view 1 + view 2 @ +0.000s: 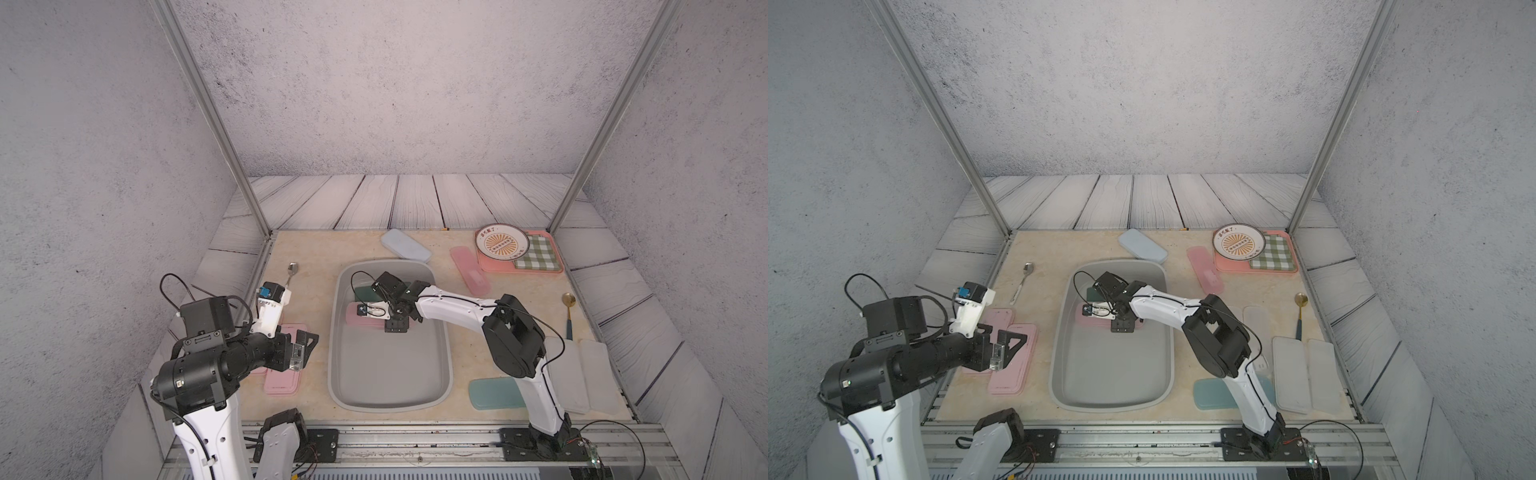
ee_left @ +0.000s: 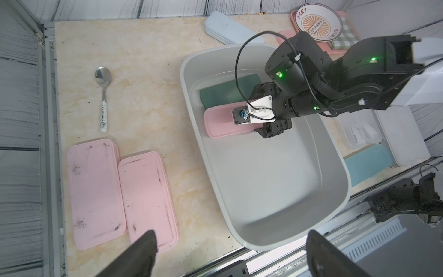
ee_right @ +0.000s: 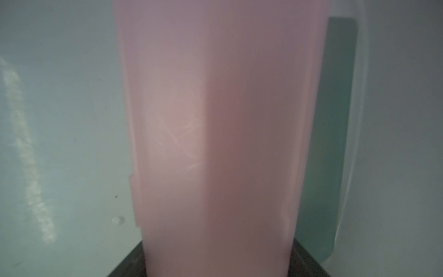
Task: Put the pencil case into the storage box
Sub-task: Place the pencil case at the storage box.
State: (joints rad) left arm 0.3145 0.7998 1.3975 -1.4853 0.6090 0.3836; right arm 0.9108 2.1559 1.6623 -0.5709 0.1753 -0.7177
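Pink pencil case [image 2: 220, 122]: inside the storage box [image 2: 263, 187], toward its far end, lying alongside a dark green case [image 2: 223, 93] on the box floor. Long edges touching or nearly so. Cannot tell if the pink case rests on the floor or hangs just above it.

Right hand [image 2: 269, 129]: pinching one end of the pink case across its width; in the right wrist view the jaws flank both long edges.

Left hand [image 1: 301, 351]: spread, empty, above two pink cases [image 2: 96, 191] on the desk [image 2: 143, 72], apart from the box.

Judgement: step in hand is set-down and release. Keep the case level, lower until it lies flat, open the jaws fully, then lift straight up so the fingers neither drag it nor nudge the green case.
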